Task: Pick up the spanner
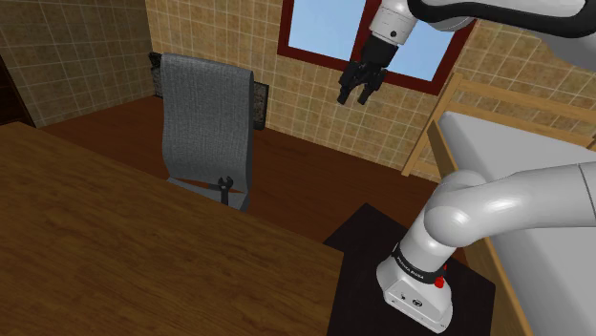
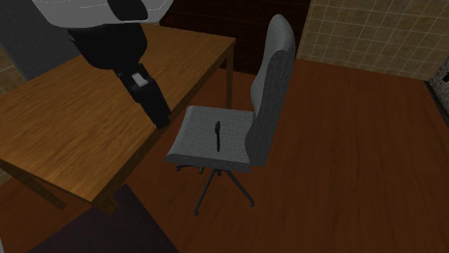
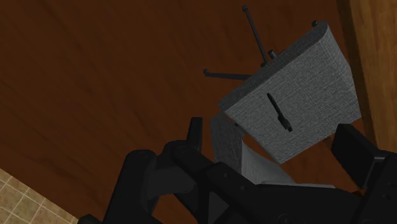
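Observation:
The spanner (image 2: pixel 217 135) is a small black tool standing upright on the seat of a grey office chair (image 2: pixel 209 147). In the shoulder view the spanner (image 1: pixel 225 186) shows as a dark shape at the seat's edge, below the chair's backrest (image 1: pixel 205 110). My gripper (image 1: pixel 356 95) hangs high in the air in front of the window, well above the chair and off toward that view's right. It is open and holds nothing. In the wrist view the spanner (image 3: pixel 278 111) stands far below, between the spread fingers (image 3: pixel 194 130). The black gripper (image 2: pixel 160 115) also shows over the table edge.
A wooden table (image 1: pixel 115 248) takes up the shoulder view's lower left, close beside the chair. A red-framed window (image 1: pixel 329 33) sits in the tiled wall. A wooden bed frame (image 1: pixel 449 115) stands at the right, and the stand (image 1: pixel 363 253) is below.

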